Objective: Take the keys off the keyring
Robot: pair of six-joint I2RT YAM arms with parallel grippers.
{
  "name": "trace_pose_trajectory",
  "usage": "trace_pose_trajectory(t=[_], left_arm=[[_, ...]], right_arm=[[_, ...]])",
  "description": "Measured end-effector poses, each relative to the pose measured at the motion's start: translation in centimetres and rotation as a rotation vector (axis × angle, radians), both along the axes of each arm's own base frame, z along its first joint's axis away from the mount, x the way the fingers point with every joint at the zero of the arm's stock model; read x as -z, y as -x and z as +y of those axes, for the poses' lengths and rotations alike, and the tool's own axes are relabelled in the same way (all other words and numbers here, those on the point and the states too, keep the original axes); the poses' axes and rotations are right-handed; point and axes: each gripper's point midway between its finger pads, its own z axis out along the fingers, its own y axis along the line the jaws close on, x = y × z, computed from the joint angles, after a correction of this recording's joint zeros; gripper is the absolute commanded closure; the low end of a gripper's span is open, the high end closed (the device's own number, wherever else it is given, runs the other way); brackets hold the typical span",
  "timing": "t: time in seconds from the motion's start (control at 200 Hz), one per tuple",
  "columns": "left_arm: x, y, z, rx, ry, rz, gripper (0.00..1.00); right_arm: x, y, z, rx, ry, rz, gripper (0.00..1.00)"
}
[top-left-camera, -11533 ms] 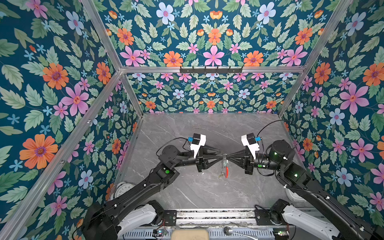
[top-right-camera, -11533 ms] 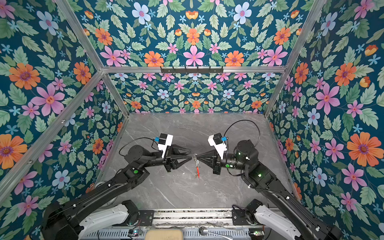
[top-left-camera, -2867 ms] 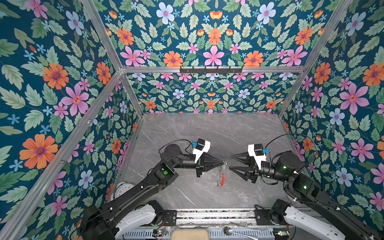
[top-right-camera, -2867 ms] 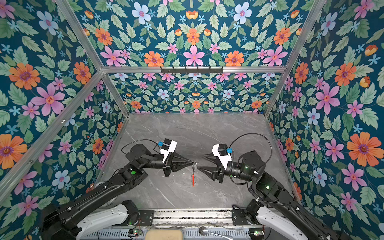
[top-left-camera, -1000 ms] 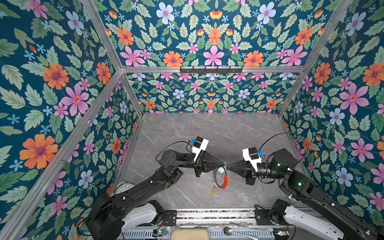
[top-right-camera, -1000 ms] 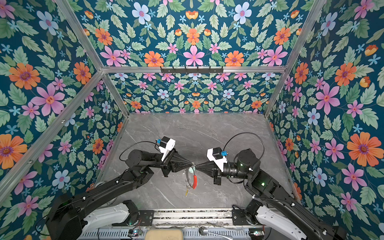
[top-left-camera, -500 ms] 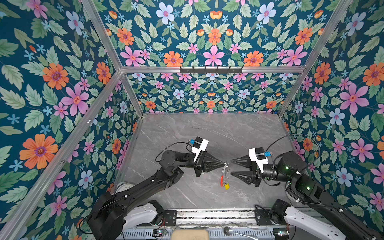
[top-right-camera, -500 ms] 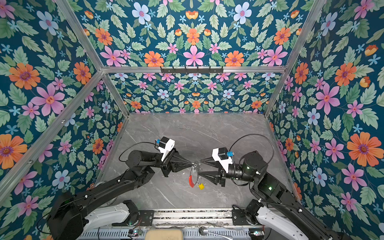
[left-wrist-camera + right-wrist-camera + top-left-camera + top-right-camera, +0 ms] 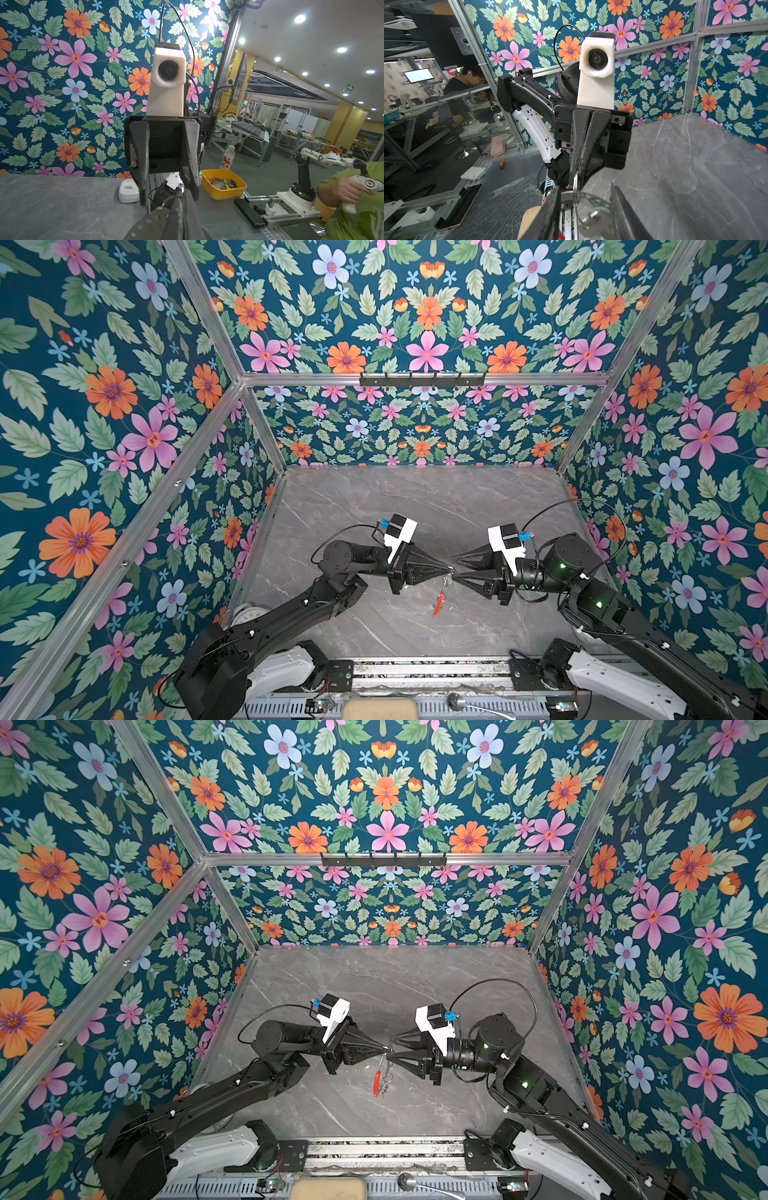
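In both top views the left gripper (image 9: 450,571) is pressed together on the top edge of the large grey C-shaped metal keyring (image 9: 439,599) with one red section. The keyring hangs edge-on above the grey marble tabletop (image 9: 374,506). The right gripper (image 9: 454,568) meets the left one tip to tip, jaws apart around that same spot. The small silver keys are too fine to pick out here.

In the left wrist view the right gripper's two black fingers (image 9: 141,166) face the camera, spread.

In the right wrist view the left fingertips (image 9: 579,149) pinch a small wire ring (image 9: 576,182) on the band. The band (image 9: 588,204) sits between the right gripper's parted fingers.

The step appears to be taking hold of a key. The right gripper should probably close on the key's head, not the band, then work it along its split ring while the left holds firm. The dangling ring may swing, so a slow approach seems wise.
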Motion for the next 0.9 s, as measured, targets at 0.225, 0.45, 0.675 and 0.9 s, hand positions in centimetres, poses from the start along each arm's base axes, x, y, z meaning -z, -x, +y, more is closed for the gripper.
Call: trace_pose_trajectory(t=[0.225, 0.45, 0.675, 0.9], left_arm=[[-0.1, 0.0, 0.1, -0.010, 0.010, -0.016, 1.00], [0.0, -0.3, -0.1, -0.017, 0.005, -0.005, 1.00], [0.1, -0.5, -0.2, -0.022, 0.000, 0.002, 0.82], [0.6, -1.2, -0.3, -0.061, -0.057, 0.017, 0.67]], right_arm=[[0.5, 0.3, 0.2, -0.028, 0.006, 0.035, 0.84], [0.7, 0.5, 0.3, -0.044, 0.010, 0.049, 0.98], [0.6, 0.3, 0.2, -0.030, 0.026, 0.070, 1.00], [1.1, -0.5, -0.5, 0.048, 0.141, 0.156, 1.00]])
